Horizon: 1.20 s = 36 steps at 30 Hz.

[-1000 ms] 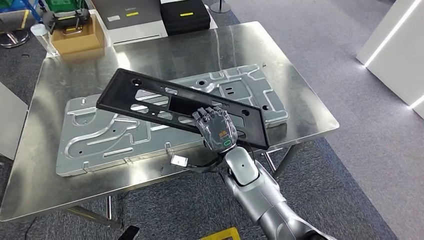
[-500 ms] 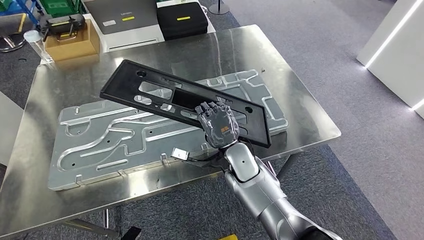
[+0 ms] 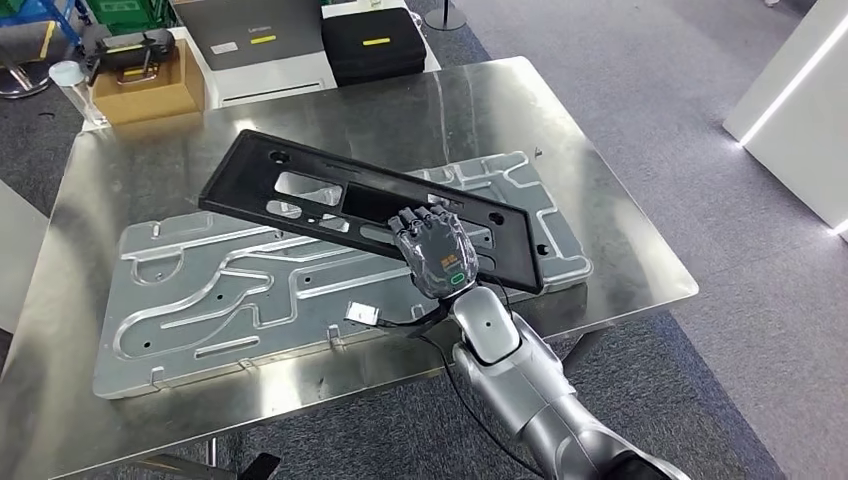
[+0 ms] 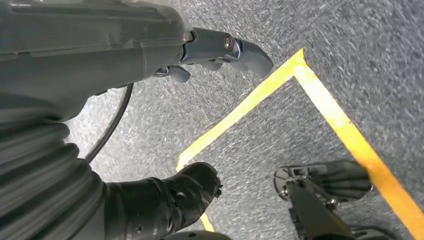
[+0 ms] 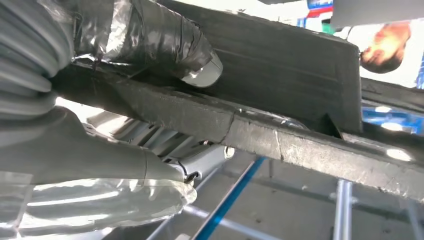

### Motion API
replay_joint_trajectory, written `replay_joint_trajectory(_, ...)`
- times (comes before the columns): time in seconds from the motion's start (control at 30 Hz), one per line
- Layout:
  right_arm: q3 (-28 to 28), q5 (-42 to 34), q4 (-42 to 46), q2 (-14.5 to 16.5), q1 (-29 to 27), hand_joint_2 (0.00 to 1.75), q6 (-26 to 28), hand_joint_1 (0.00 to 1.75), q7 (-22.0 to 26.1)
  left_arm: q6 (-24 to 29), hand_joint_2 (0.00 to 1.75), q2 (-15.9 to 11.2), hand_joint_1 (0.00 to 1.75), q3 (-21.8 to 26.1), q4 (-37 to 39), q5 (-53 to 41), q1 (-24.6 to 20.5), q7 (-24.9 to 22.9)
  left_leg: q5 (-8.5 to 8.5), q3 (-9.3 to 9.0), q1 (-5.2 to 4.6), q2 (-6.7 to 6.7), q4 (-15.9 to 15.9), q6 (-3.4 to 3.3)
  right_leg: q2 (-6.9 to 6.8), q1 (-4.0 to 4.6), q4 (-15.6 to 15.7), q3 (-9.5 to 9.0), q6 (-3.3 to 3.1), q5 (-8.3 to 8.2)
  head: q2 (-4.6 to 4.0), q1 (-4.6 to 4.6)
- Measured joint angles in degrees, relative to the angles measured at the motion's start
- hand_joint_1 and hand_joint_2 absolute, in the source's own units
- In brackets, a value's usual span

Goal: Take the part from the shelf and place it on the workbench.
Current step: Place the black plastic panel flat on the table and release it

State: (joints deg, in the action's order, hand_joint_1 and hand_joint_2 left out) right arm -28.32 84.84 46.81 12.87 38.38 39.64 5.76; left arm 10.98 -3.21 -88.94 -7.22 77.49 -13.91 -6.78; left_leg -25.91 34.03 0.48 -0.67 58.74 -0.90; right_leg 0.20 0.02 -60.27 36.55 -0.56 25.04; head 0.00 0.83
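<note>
Black rectangular plastic part (image 3: 370, 210) with cut-out slots hangs tilted above the shiny steel surface (image 3: 600, 240), over a large grey stamped metal panel (image 3: 250, 290) lying flat there. The right hand (image 3: 432, 252) grips the part's near long edge, fingers over its top face. The left hand (image 4: 165, 200) hangs over grey carpet, fingers apart, holding nothing.

Count of things on and behind the workbench

One steel workbench (image 3: 620, 230) carries one large stamped metal plate (image 3: 200, 290), and one long black part (image 3: 300, 185) is gripped over it by one right hand (image 3: 432, 252). One left hand (image 4: 150, 50) hangs above one grey floor with three yellow lines (image 4: 345, 130). Behind the bench stand one cardboard box (image 3: 140, 95), one black case (image 3: 372, 42), and one grey laptop (image 3: 255, 35).
</note>
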Motion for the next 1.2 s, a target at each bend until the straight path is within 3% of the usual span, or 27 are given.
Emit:
replay_joint_trajectory(0.1,-0.1,0.0,-3.3,0.1,0.6,1.75,0.0,1.69,2.4,0.0,1.75,0.0,0.0,0.0,0.0,-0.7,-0.2,0.0,-0.69,-0.01,0.14,0.13,0.3,0.95,0.06,-0.24,0.9,-0.63,-0.65,-0.03,0.0,-0.01)
replay_joint_trajectory(0.17,-0.1,0.0,-5.4,0.4,0.9,0.87,0.0,0.85,3.3,0.1,1.75,0.0,0.0,0.0,0.0,-1.0,-0.3,0.0,-3.19,1.84,0.29,0.27,4.6,1.55,-0.09,-0.51,1.4,-1.13,-1.17,-0.05,0.0,-0.02)
replay_joint_trajectory(0.23,-0.3,0.0,-7.6,0.7,1.2,0.0,0.0,0.0,3.8,0.2,1.75,0.0,0.0,0.0,0.0,-1.0,-0.4,-0.2,-6.31,5.55,0.37,0.33,12.0,2.04,-0.17,-0.46,1.5,-1.29,-1.47,0.1,0.0,-0.04)
replay_joint_trajectory(0.27,-0.3,0.0,-8.5,0.8,1.3,0.0,0.0,0.0,4.0,0.2,1.75,0.0,0.0,0.0,0.0,-1.0,-0.3,-0.3,-6.97,7.05,0.41,0.34,14.7,2.18,-0.18,-0.43,1.4,-1.34,-1.51,0.18,0.0,-0.04)
replay_joint_trajectory(0.3,-0.5,0.0,-9.5,0.9,1.3,0.0,0.0,0.0,4.1,0.3,1.75,-0.1,0.0,0.0,0.0,-1.0,-0.2,-0.5,-6.55,7.68,0.43,0.34,15.5,2.25,-0.17,-0.41,1.4,-1.4,-1.52,0.26,0.0,-0.05)
replay_joint_trajectory(0.33,-0.6,0.0,-10.2,0.9,1.3,0.0,0.0,0.0,4.2,0.4,1.31,-0.1,0.0,0.0,0.0,-1.0,-0.2,-0.6,-5.11,7.25,0.44,0.35,14.1,2.24,-0.14,-0.41,1.3,-1.49,-1.46,0.38,0.0,-0.05)
replay_joint_trajectory(0.43,-0.7,0.0,-11.9,1.2,1.8,0.0,0.0,0.0,4.2,0.7,0.0,-0.1,0.0,0.0,0.0,-0.8,-0.2,-0.7,0.3,2.31,0.35,0.37,3.1,1.81,-0.06,-0.31,1.0,-1.73,-0.98,0.83,0.0,-0.03)
replay_joint_trajectory(0.5,-0.7,-0.1,-13.0,1.4,2.4,0.0,0.0,0.0,4.2,0.7,0.0,-0.1,0.0,0.0,0.0,-0.5,-0.2,-0.7,0.87,0.86,0.08,0.29,0.0,1.27,-0.03,-0.16,0.9,-1.65,-0.48,0.91,0.0,-0.02)
replay_joint_trajectory(0.63,-0.7,-0.3,-14.5,1.6,3.3,0.0,0.0,0.0,4.1,0.6,0.0,-0.1,0.0,0.0,0.0,0.1,-0.1,-0.6,1.2,0.53,0.22,0.29,-0.7,-0.1,-0.07,-0.14,-0.3,-1.09,0.69,1.86,0.0,0.0)
replay_joint_trajectory(0.7,-0.7,-0.4,-15.1,1.6,3.6,0.0,0.0,0.0,4.1,0.6,0.0,-0.1,0.0,0.0,0.0,0.3,-0.1,-0.6,1.28,0.39,0.3,0.38,-1.0,-0.68,-0.1,-0.26,-5.8,1.51,1.07,4.84,0.0,0.01)
replay_joint_trajectory(0.77,-0.7,-0.5,-15.7,1.6,3.7,0.0,0.0,0.0,4.1,0.6,0.0,-0.2,0.0,0.0,0.0,0.4,-0.1,-0.6,1.17,0.4,0.23,0.41,-0.9,-0.95,-0.11,-0.32,-13.2,5.27,1.21,7.76,0.0,0.0)
replay_joint_trajectory(0.8,-0.7,-0.5,-16.1,1.6,3.7,0.0,0.0,0.0,4.0,0.6,0.0,-0.2,0.0,0.0,0.0,0.4,-0.1,-0.6,1.09,0.39,0.21,0.39,-0.8,-0.99,-0.11,-0.33,-14.9,6.32,1.19,7.84,0.0,0.0)
replay_joint_trajectory(0.83,-0.7,-0.5,-16.4,1.6,3.7,0.0,0.0,0.0,4.0,0.6,0.0,-0.2,0.0,0.0,0.0,0.5,0.0,-0.5,0.99,0.37,0.2,0.34,-0.6,-1.0,-0.12,-0.34,-14.7,6.39,1.1,6.87,0.0,0.01)
replay_joint_trajectory(0.87,-0.7,-0.5,-16.6,1.6,3.8,0.0,0.0,0.0,3.9,0.6,0.0,-0.2,0.0,0.0,0.0,0.6,0.0,-0.5,0.87,0.3,0.18,0.28,-0.5,-0.93,-0.12,-0.33,-12.0,5.24,0.9,4.9,0.0,0.0)
replay_joint_trajectory(0.9,-0.7,-0.5,-16.7,1.6,4.0,0.0,0.0,0.0,3.9,0.5,0.0,-0.2,0.0,0.0,0.0,0.8,0.0,-0.4,0.72,0.23,0.17,0.22,-0.4,-0.83,-0.12,-0.29,-7.9,3.4,0.61,2.72,0.0,0.01)
replay_joint_trajectory(0.97,-0.7,-0.5,-17.0,1.7,4.3,0.0,0.0,0.0,3.7,0.6,0.0,-0.1,0.0,0.1,0.0,1.0,0.0,-0.1,0.46,0.24,-0.04,0.18,-0.1,-0.43,-0.12,-0.02,-1.2,0.2,0.12,0.33,0.0,0.01)
replay_joint_trajectory(1.1,-0.7,-0.5,-17.4,1.8,4.7,0.0,0.0,0.0,3.5,1.1,0.0,-0.1,0.0,0.1,0.0,1.4,0.0,-0.1,0.35,0.23,-0.01,0.23,-0.1,0.8,0.03,0.09,0.9,-0.69,-0.65,-0.18,0.0,-0.02)
replay_joint_trajectory(1.13,-0.7,-0.5,-17.5,1.9,4.8,0.0,0.0,0.0,3.4,1.2,0.0,-0.2,0.0,0.1,0.0,1.5,-0.1,-0.2,-0.35,0.44,0.03,0.26,0.6,1.12,-0.02,-0.05,1.1,-0.76,-0.97,-0.44,0.0,-0.03)
replay_joint_trajectory(1.2,-0.7,-0.5,-17.7,1.9,5.1,0.0,0.0,0.0,3.3,1.3,0.0,-0.2,0.0,0.2,0.0,1.7,-0.1,-0.2,-3.65,2.11,0.19,0.35,5.1,1.7,-0.17,-0.32,1.5,-0.76,-1.42,-0.81,0.0,-0.05)
